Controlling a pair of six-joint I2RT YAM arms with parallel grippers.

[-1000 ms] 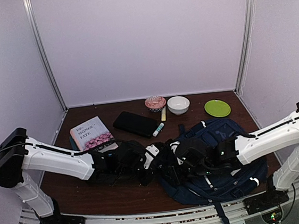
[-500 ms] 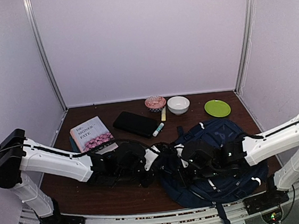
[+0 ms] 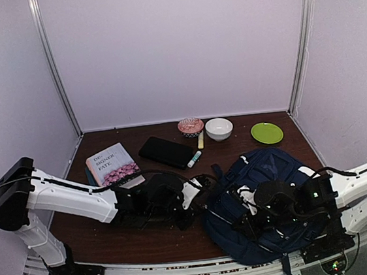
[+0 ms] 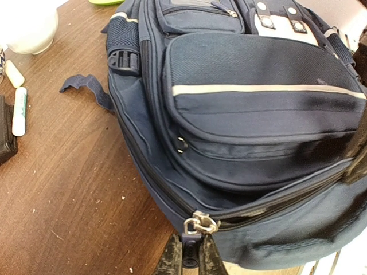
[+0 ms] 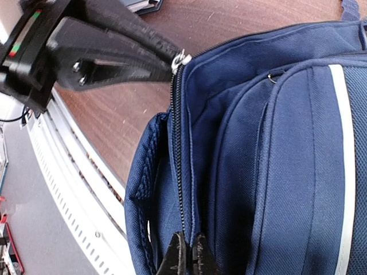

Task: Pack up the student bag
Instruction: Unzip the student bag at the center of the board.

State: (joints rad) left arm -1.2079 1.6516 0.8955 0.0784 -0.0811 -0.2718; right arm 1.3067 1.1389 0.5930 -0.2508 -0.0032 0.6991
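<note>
The student bag (image 3: 268, 194) lies flat at the lower right of the overhead view, close to the near edge of the table (image 3: 148, 236). The left gripper (image 4: 189, 260) is pinched nearly closed on the zipper pull (image 4: 198, 222), and the right gripper (image 5: 186, 252) is clamped tight on fabric beside the zip track (image 5: 178, 143), though how much cloth it really has is hard to see. If that thin pinch slips when the two pull apart, the zip would likely stall and the whole bag drag sideways, or the small pull could pop free of the left grip.

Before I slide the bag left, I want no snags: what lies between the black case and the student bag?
A green-and-white marker, beside the black case; then bare table up to the student bag. The top view shows it.
</note>
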